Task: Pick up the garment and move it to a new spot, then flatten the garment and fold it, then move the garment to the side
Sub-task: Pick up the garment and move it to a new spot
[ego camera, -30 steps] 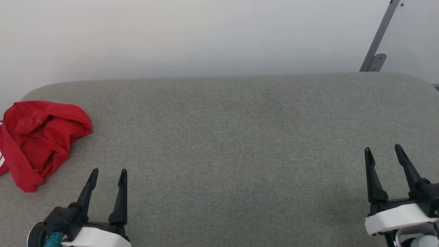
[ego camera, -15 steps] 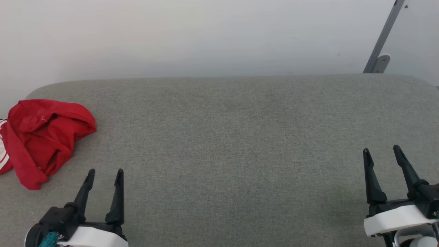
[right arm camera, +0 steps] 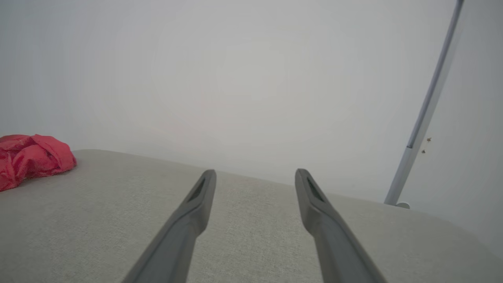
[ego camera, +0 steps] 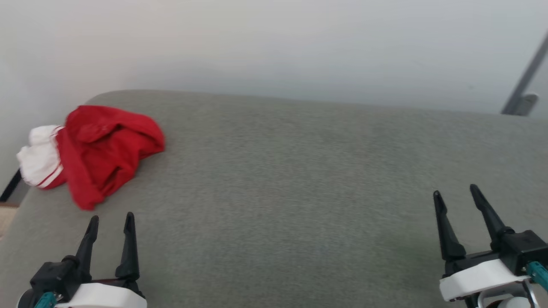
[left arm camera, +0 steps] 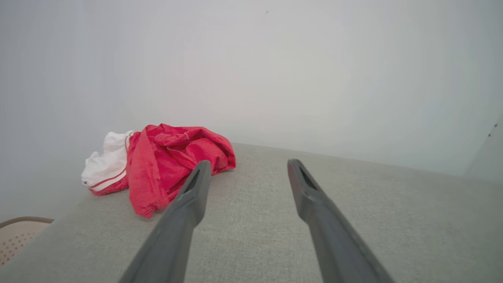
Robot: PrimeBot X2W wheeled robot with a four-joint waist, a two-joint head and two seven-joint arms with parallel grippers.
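Note:
The garment (ego camera: 105, 152) lies crumpled in a red heap with a white sleeve with red striped trim at the far left of the grey padded table (ego camera: 299, 179). My left gripper (ego camera: 110, 220) stands open just in front of the heap, apart from it, nothing between its fingers. In the left wrist view the garment (left arm camera: 165, 169) sits ahead and left of the left gripper (left arm camera: 246, 165). My right gripper (ego camera: 454, 191) is open and empty at the lower right, far from the cloth. The right wrist view catches the garment (right arm camera: 31, 161) at its left edge, beyond the right gripper (right arm camera: 255, 173).
A pale wall runs behind the table. A grey slanted pole (ego camera: 524, 85) with a bracket stands at the back right, seen as the pole (right arm camera: 424, 114) in the right wrist view. A beige perforated basket (left arm camera: 17, 236) sits below the table's left end.
The whole head view has swung to the left, so the camera turned; the garment now shows its white sleeve. Both grippers stay open, and the garment lies as before.

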